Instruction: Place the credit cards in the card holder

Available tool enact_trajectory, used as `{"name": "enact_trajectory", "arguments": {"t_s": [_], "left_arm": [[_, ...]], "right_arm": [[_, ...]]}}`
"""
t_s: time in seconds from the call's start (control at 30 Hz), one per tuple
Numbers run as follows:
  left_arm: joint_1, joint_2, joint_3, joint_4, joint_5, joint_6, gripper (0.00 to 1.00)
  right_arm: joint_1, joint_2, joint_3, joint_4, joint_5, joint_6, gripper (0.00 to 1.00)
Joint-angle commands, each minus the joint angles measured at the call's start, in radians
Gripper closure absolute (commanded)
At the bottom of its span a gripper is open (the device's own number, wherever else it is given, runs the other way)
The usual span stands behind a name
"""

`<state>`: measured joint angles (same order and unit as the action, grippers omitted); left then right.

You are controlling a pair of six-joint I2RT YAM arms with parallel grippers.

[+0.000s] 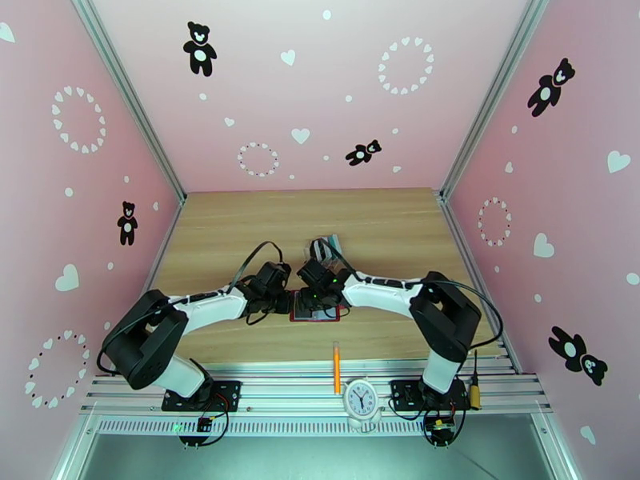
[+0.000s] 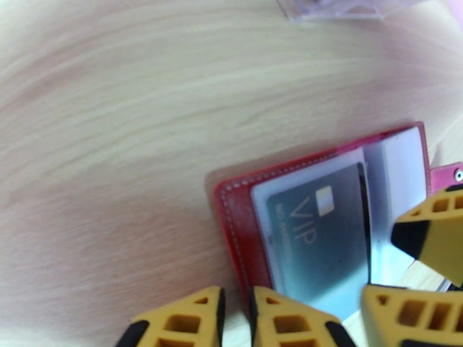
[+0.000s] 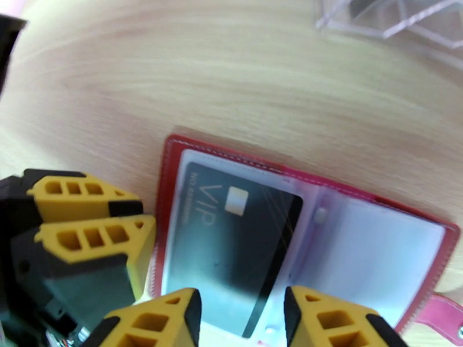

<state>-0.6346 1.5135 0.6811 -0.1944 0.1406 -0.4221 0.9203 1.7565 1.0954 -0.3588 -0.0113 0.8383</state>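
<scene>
Red card holder (image 3: 376,255), dark teal credit card (image 3: 231,250), pink bear-print walls (image 1: 320,90)

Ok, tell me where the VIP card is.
Right wrist view: VIP card in the left half of the open card holder, beside the left tool.

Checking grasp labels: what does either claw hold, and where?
Cannot be told: right claw straddles the near edge of the VIP card in the card holder; left claw grips nothing visible.
</scene>
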Motion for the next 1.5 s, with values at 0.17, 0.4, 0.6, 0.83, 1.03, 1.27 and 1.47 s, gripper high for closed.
{"name": "enact_trajectory", "arguments": {"t_s": [0.17,0.4,0.6,0.83,1.03,1.27,1.47], "left_arm": [[0.000,-0.117,-0.073,0.059,0.055,-0.019,0.75],[-0.063,-0.132,-0.128,0.087,0.079,-0.061,0.72],[-0.066,-0.181,-0.174,0.103,0.085,-0.082,0.68],[-0.066,-0.178,-0.178,0.115,0.114,-0.083,0.66],[-0.065,-0.168,-0.184,0.127,0.141,-0.086,0.66],[-0.066,-0.115,-0.171,0.127,0.157,-0.087,0.66],[-0.065,-0.070,-0.154,0.113,0.151,-0.084,0.66]], "right_arm": [[-0.075,-0.082,-0.049,-0.058,0.044,-0.078,0.55],[-0.116,-0.078,-0.078,-0.049,0.030,-0.115,0.55],[-0.125,-0.050,-0.078,-0.027,0.011,-0.123,0.55],[-0.141,-0.017,-0.074,-0.010,0.001,-0.128,0.55],[-0.148,0.004,-0.067,-0.005,-0.007,-0.136,0.55],[-0.149,0.027,-0.060,0.009,-0.022,-0.131,0.55],[-0.149,0.031,-0.065,0.012,-0.029,-0.133,0.55]]}}
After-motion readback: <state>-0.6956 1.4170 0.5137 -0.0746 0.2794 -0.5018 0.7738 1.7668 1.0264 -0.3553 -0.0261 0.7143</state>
